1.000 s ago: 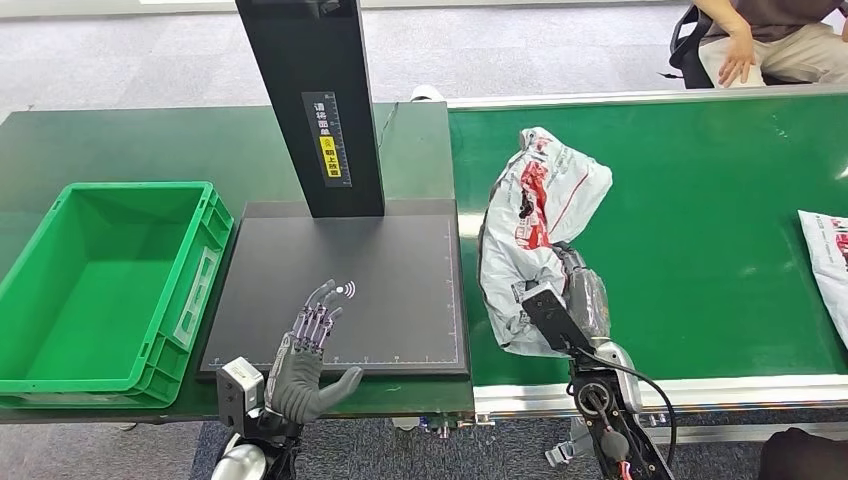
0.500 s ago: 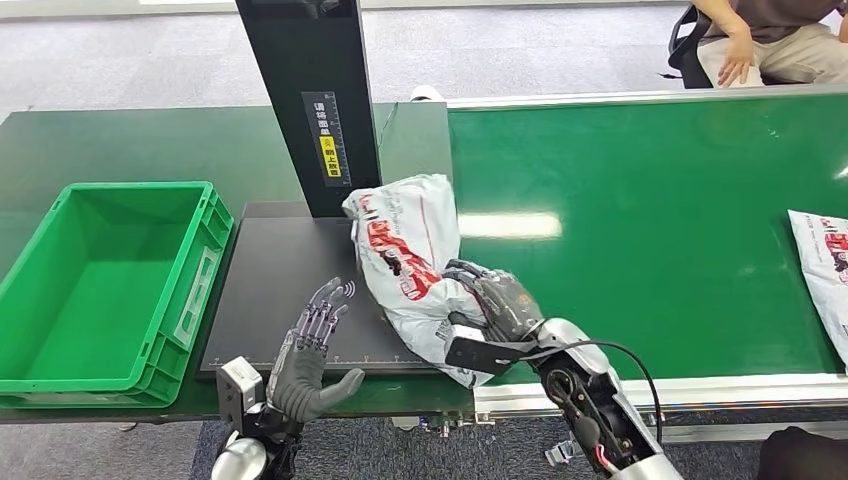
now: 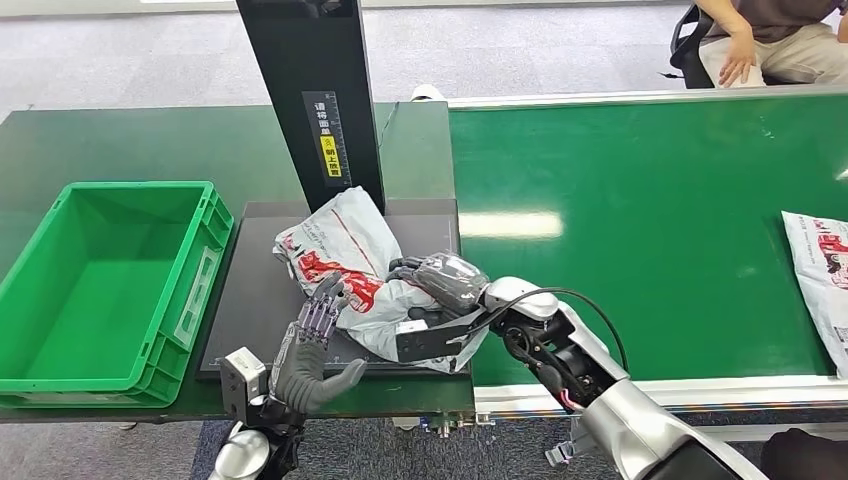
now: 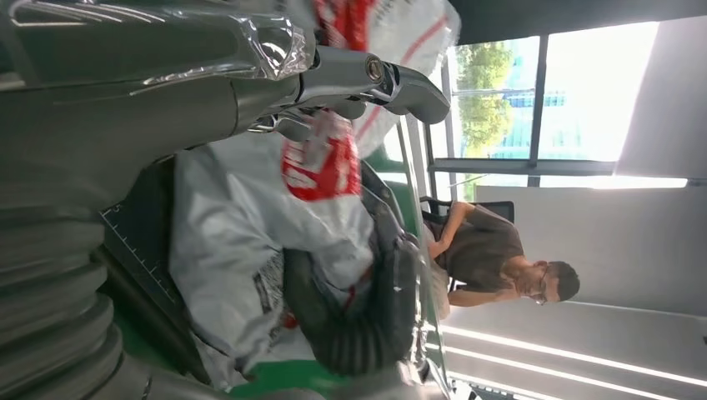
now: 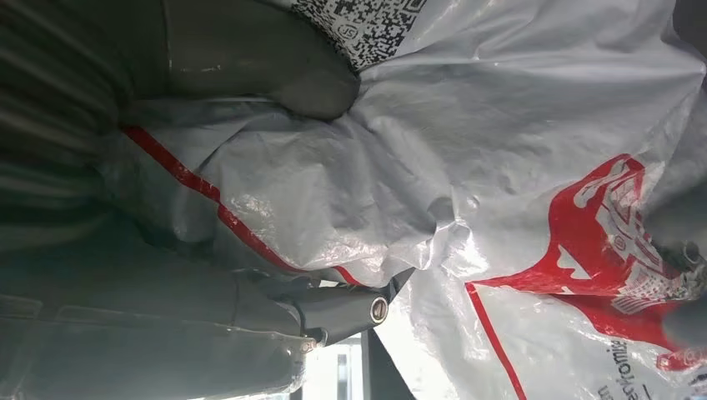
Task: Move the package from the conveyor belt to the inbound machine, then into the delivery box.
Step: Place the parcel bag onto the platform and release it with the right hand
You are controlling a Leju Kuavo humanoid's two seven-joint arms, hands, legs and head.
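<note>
While the right hand [image 3: 440, 282] grips the crumpled white plastic package with red print [image 3: 345, 262], that package lies on the flat black platform of the inbound machine [image 3: 262, 290], covering the platform's middle and right part. The right hand's fingers wrap over the package's right end; in the right wrist view the thick grey thumb [image 5: 258, 62] presses into the plastic film just beside a printed code label [image 5: 358, 21]. The package's upper end reaches the base of the black upright column [image 3: 315, 100] that rises from the platform's rear edge.

The left hand [image 3: 305, 360] stands upright at the platform's front edge, palm turned toward the package, fingers extended and slightly spread, thumb held out to the side. The left fingertips [image 3: 325, 300] overlap the package's left lower edge; whether they actually touch the film cannot be told. The left hand holds nothing.

Left of the platform, just beside it, sits the green rectangular plastic delivery box [image 3: 60, 350], open at the top. Right of the platform runs the green conveyor belt [image 3: 640, 240] with silver side rails. A second white printed package [image 3: 820, 265] lies on the belt, well apart from the platform, at the far right. Beyond the belt's far rail, a seated person [image 3: 760, 40] is partly visible.
</note>
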